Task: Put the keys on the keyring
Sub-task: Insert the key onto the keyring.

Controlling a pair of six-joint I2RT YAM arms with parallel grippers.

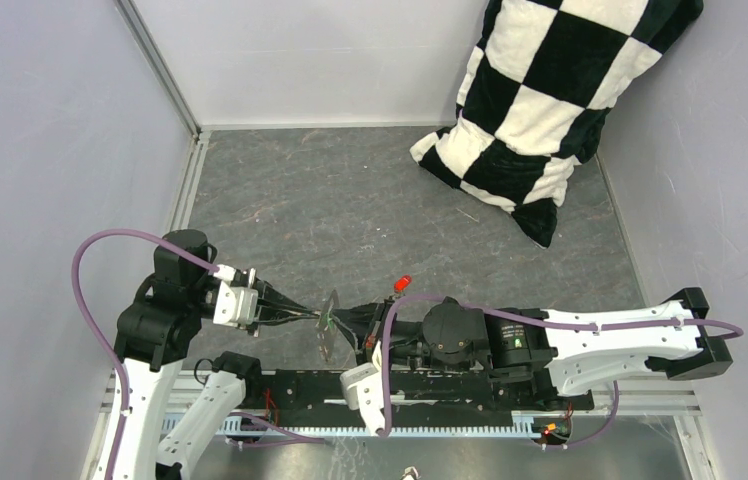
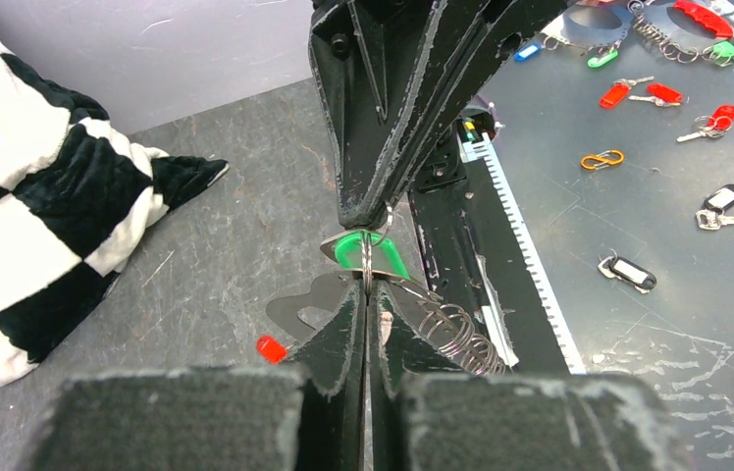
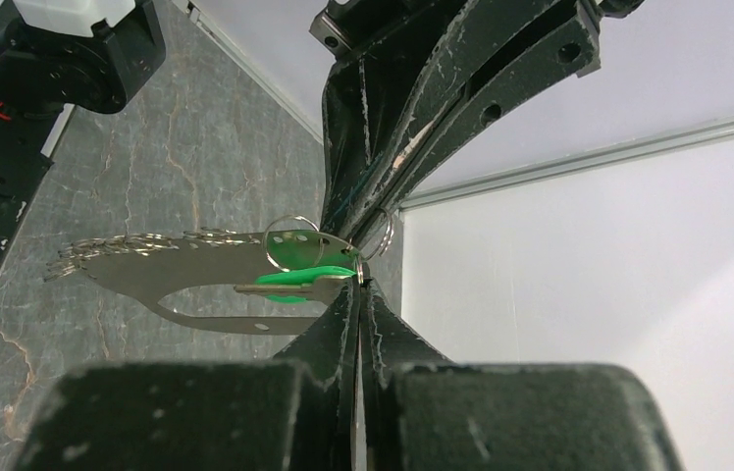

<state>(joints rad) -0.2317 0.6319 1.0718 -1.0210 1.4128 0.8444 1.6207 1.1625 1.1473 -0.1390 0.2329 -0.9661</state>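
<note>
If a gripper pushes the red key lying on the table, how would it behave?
The red key looks tiny and lies low on the table, so it would probably slide lightly rather than roll or tip. Its small size likely makes it hard to pinch off the flat surface.

Black-and-white arms (image 1: 610, 345), purple cables (image 1: 120, 234), scuffed black fingers (image 2: 339, 343)
</note>
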